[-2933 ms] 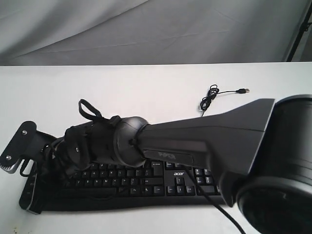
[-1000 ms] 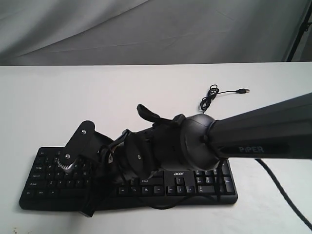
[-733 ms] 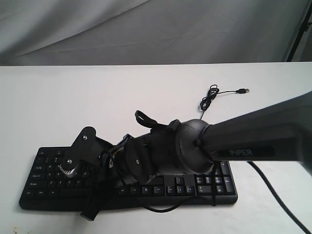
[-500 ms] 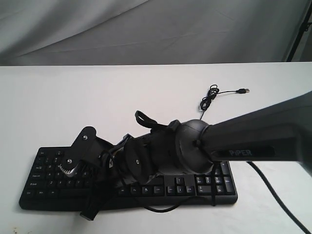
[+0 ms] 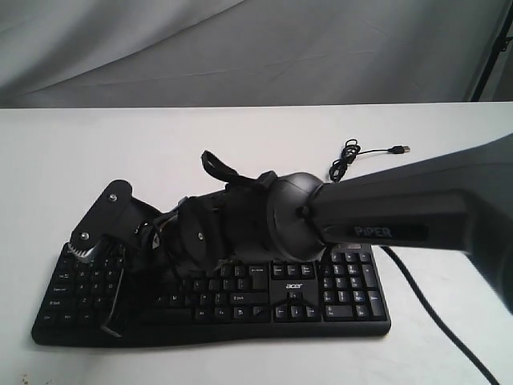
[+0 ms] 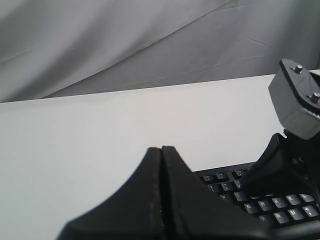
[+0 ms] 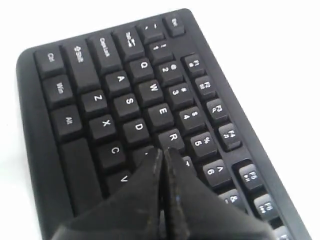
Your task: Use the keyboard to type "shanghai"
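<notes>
**Black keyboard, both grippers pinched shut**

Black and wide, the keyboard [image 5: 337, 298] lies on the white table [image 5: 240, 136] near its front edge, with its legends upright in the exterior view. Your right arm [image 5: 401, 216] reaches across it from the right, and its wrist is over the letter keys on the left half. The right gripper [image 7: 162, 152] has its fingers pressed together with no gap and holds nothing. Its tip sits just below the R key and beside D, covering the key there. You cannot tell whether it touches that key. Your left gripper [image 6: 161, 150] is likewise closed flat and empty, with a corner of the keyboard in sight just past its fingers. The thin cable [image 5: 343, 166] lies coiled behind the keyboard, and its USB plug [image 5: 398, 149] rests loose on the table.
</notes>
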Motion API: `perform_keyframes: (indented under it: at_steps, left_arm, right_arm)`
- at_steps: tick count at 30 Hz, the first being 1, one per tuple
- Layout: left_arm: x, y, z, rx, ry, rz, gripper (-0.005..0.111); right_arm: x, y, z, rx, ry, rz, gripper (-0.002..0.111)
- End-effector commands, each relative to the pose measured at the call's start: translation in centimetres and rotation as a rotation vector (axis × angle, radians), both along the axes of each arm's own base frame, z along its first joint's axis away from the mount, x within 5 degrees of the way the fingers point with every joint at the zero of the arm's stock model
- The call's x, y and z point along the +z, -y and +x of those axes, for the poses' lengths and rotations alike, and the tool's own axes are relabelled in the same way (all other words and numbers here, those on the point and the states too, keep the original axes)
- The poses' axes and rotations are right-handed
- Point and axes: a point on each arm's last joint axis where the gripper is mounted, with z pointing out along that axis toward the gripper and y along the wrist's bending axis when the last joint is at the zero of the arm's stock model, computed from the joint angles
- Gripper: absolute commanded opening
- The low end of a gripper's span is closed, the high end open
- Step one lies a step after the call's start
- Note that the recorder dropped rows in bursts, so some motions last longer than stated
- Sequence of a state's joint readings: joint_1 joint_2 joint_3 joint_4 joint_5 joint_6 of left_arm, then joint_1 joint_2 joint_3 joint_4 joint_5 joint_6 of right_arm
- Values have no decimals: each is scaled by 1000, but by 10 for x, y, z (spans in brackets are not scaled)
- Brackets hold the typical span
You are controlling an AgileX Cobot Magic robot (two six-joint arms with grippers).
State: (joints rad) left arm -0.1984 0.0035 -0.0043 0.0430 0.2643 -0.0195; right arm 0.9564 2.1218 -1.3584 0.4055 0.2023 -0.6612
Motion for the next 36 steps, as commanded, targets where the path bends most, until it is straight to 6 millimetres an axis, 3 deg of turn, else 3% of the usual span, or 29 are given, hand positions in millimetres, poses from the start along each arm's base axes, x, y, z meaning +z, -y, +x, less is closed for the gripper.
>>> perform_keyframes:
  at_steps: [1, 16, 24, 36]
  left_arm:
    - [-1, 0, 0, -4, 3, -3, 0]
    - [-1, 0, 0, -4, 3, -3, 0]
    - [-1, 0, 0, -4, 3, -3, 0]
    - [-1, 0, 0, -4, 3, -3, 0]
  right_arm:
    - [-10, -2, 0, 18, -14, -30, 0]
    - [-12, -3, 2, 18, 20, -17, 0]
    - [-28, -3, 2, 29, 6, -51, 0]
    - [3, 0, 0, 39, 41, -10, 0]
